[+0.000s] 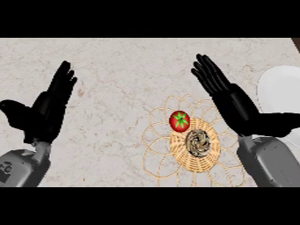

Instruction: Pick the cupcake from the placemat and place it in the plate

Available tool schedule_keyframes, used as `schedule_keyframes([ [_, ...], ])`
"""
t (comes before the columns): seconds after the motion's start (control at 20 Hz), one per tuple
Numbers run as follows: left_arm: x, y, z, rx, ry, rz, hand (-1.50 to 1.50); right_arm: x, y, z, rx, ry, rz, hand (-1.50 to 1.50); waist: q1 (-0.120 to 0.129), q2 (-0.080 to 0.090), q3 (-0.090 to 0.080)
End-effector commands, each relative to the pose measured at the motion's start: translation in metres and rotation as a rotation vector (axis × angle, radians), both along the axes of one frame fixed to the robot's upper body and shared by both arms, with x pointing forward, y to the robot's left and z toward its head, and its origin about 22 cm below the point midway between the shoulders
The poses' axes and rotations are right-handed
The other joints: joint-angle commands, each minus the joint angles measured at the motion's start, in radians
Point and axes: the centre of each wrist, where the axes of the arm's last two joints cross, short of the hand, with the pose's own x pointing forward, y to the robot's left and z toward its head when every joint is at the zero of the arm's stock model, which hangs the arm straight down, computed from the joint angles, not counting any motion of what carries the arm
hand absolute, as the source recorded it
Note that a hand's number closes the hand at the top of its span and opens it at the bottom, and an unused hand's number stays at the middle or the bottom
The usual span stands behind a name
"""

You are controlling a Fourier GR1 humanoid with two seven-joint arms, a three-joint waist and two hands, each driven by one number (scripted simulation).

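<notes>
My right hand (235, 104) stands open above the counter (119, 70), fingers straight and pointing away from me, thumb spread out toward the white plate (287, 90), and it has hold of nothing. It sits between the woven placemat (156, 151) and the plate, which I judge a sensible place to start from, since both ends of the job lie within a short reach of that arm. The cupcake (199, 143), dark with a swirled top, rests near the middle of the placemat, just left of my right wrist and not yet touched. A tomato (179, 120) with a green stalk lies right against it on the far side, so I expect I will have to come in from the near or right side to close on the cupcake without nudging it. The plate lies at the right edge, partly out of view, apart from the mat and with room on it. My left hand (45, 112) is open too, resting well off to the left, holding nothing and clear of the work.
</notes>
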Motion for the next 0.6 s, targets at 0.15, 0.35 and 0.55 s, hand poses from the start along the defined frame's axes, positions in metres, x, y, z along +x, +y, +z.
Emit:
schedule_keyframes([
  [0.15,-0.027,0.009,-0.067,-0.025,0.292,0.027,0.00,0.043,-0.051,0.066,-0.060,-0.109,-0.025,1.50,0.025,-0.027,0.033],
  [0.35,-0.038,0.005,-0.081,-0.068,0.372,0.006,0.00,0.046,-0.126,0.085,-0.515,-0.218,-0.380,1.50,0.012,-0.020,0.029],
  [0.55,-0.052,0.007,-0.098,-0.102,0.412,-0.015,0.00,0.039,-0.121,-0.002,-0.223,-0.190,-0.466,-1.50,0.019,-0.028,0.035],
])
